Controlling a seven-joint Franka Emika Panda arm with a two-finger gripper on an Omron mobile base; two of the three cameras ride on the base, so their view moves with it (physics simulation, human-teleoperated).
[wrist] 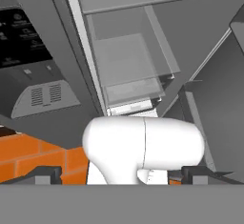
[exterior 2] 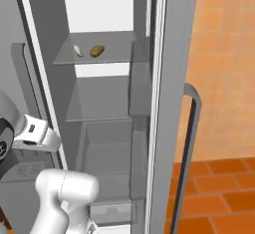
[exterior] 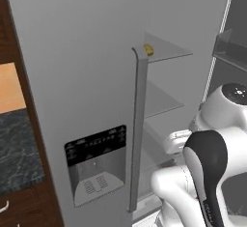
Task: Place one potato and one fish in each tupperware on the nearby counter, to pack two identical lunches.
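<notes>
On the upper glass shelf point(exterior 2: 114, 54) of the open fridge lie one golden-brown potato point(exterior 2: 96, 51) and, just left of it, one small pale fish point(exterior 2: 78, 51). From the left base, the potato point(exterior: 148, 50) peeks out behind the top of the door handle. My gripper point(wrist: 123, 175) is open, its two dark fingertips point(wrist: 45, 174) far apart with nothing held between them. It is low and points at the fridge's lower shelves and drawer, well below the food. The tupperware is out of view. A strip of the dark marbled counter point(exterior: 17, 148) shows at the far left.
The shut left fridge door carries a black dispenser panel point(exterior: 95, 146) and a long grey handle point(exterior: 139, 124). The right door point(exterior 2: 164, 103) stands open edge-on, its handle point(exterior 2: 191, 128) facing out. Empty glass shelves point(exterior 2: 99, 103) and a clear drawer point(exterior 2: 112, 163) sit lower. Orange tile floor point(exterior 2: 219, 193) lies to the right.
</notes>
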